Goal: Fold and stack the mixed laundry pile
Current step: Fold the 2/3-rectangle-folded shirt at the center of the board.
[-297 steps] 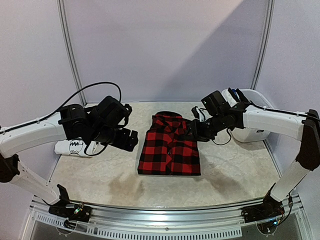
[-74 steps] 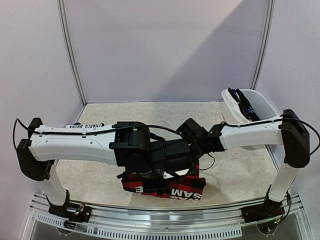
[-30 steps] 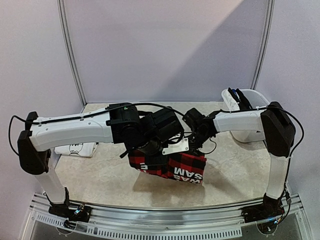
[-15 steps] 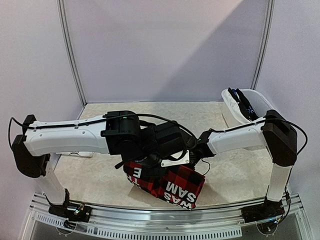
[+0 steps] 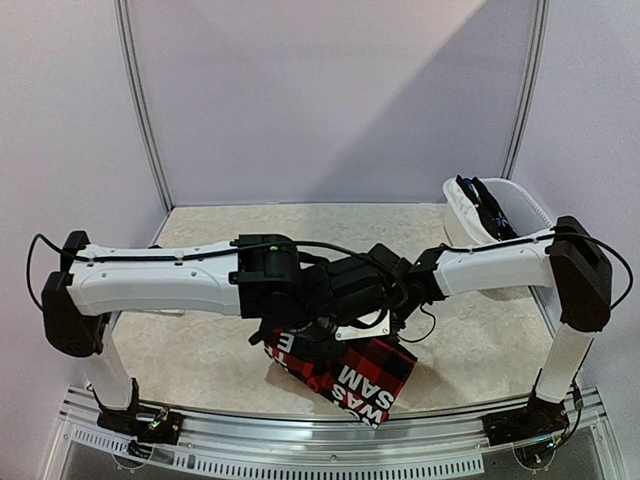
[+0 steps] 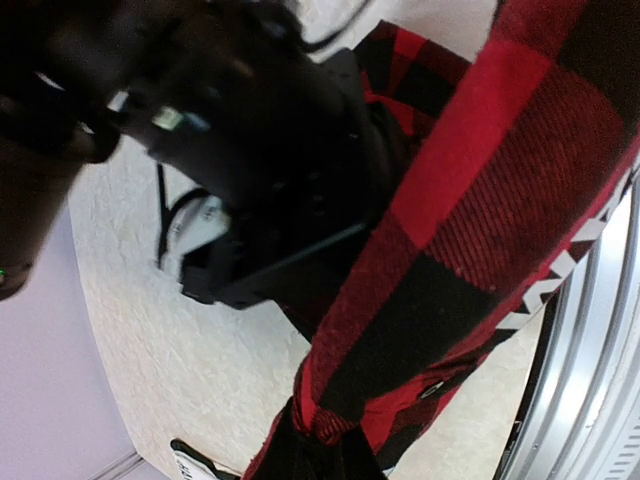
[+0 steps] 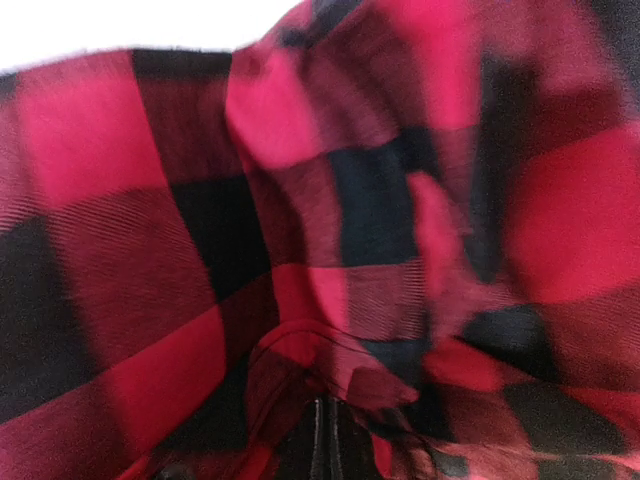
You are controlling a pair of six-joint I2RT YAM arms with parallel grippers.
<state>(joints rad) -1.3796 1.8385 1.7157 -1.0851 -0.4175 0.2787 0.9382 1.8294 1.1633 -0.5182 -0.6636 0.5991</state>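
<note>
while the red-black plaid shirt [image 5: 352, 372] is held up over the table [image 5: 180, 350] at its near middle, both the left gripper [image 5: 322, 332] and right gripper [image 5: 400, 318] are clenched on its bunched upper edge (cloth shows in both wrist views). both grips should be lowered level and together so the fold is laid flat. its long axis runs diagonally, the white-lettered edge pointed toward the near right.

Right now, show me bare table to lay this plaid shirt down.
Bare: far strip between back wall and the left arm and right arm; near-left patch beside the plaid shirt. Crowded: centre, where they meet; far-right corner, by the tub.
</note>
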